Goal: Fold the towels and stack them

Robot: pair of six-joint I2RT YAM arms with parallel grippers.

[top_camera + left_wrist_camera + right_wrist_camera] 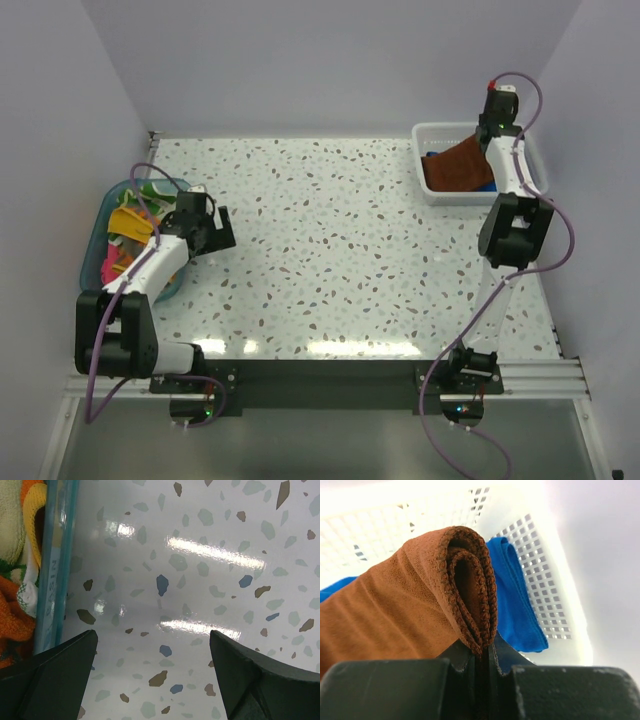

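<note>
Rust-brown soft cloth towel (pixel 405 605), folded into several layers, is pinched at its folded edge by the right gripper (pixel 482 652), whose jaws are nearly closed on it. It sits inside the white plastic mesh basket (pixel 430 132) at the table's one o'clock corner.

A royal blue folded towel (pixel 515 605) shows at its three o'clock and seemingly runs under it. This looks like the stacking step: lower until the brown cloth rests flat on the blue, release only then, and back straight out so the layers don't spring apart.

The left gripper (pixel 152 645) hangs wide and empty over the speckled tabletop (pixel 200 555), just beside the translucent teal plastic tub (pixel 52 580) at nine o'clock, where crumpled towels (pixel 15 605) wait.
</note>
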